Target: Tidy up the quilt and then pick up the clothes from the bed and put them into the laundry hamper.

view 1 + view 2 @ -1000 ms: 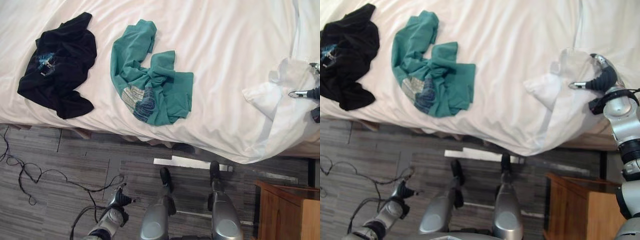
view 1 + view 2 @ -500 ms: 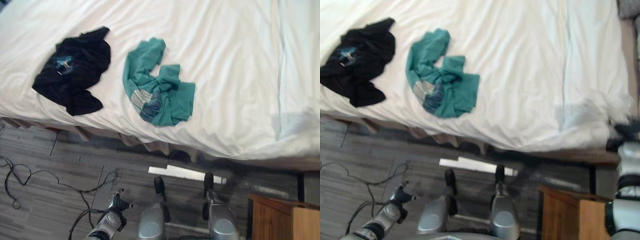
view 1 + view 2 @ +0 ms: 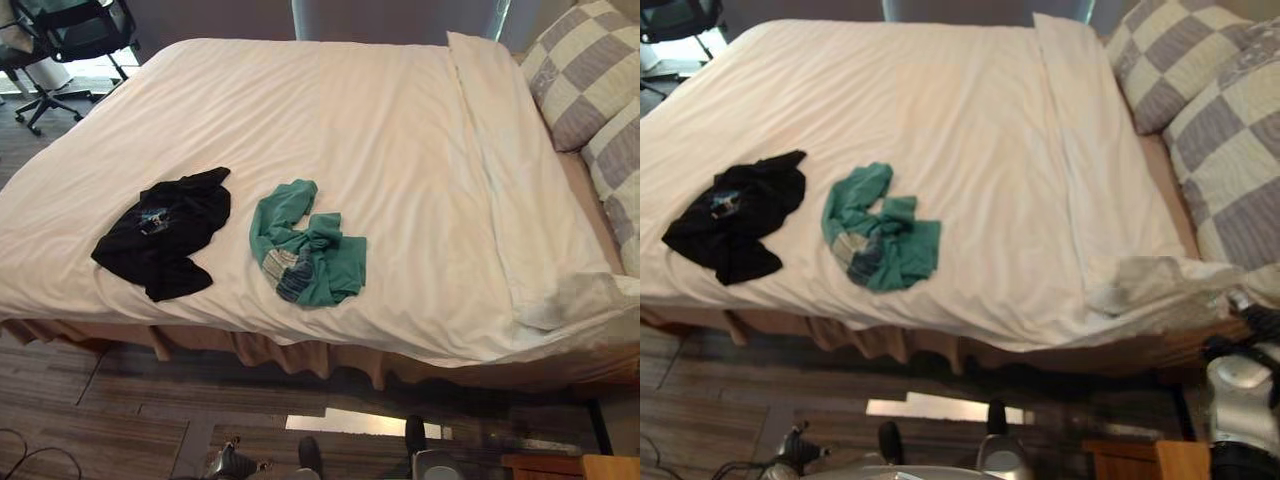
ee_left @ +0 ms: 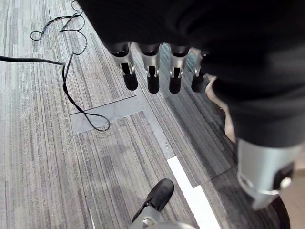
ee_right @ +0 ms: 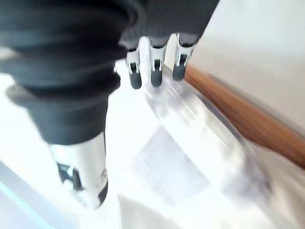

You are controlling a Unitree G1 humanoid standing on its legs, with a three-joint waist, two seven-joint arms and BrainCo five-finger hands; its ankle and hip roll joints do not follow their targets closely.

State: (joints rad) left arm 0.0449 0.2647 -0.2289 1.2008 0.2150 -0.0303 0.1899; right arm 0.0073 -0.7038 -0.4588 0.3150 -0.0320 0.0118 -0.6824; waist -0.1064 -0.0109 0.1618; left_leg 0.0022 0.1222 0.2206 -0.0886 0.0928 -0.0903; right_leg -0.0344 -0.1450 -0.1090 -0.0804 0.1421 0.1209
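A white quilt (image 3: 400, 170) lies smooth across the bed, its near corner (image 3: 1140, 280) rumpled by the checked pillows (image 3: 585, 70). A crumpled black garment (image 3: 160, 245) and a bunched teal shirt (image 3: 305, 255) rest apart near the front edge. The left hand (image 4: 157, 67) hangs over grey plank flooring (image 4: 57, 157), fingers straight; the right hand (image 5: 155, 64) hovers with fingers extended above white fabric.

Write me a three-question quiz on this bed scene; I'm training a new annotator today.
1. True or false: the black garment lies on the floor.
2. Which is nearer the checked pillows: A) the black garment, B) the teal T-shirt?
3. Fill in: the left hand hangs over the ____, fingers straight.

Key: 1 false, it lies on the white quilt; 2 B; 3 floor.
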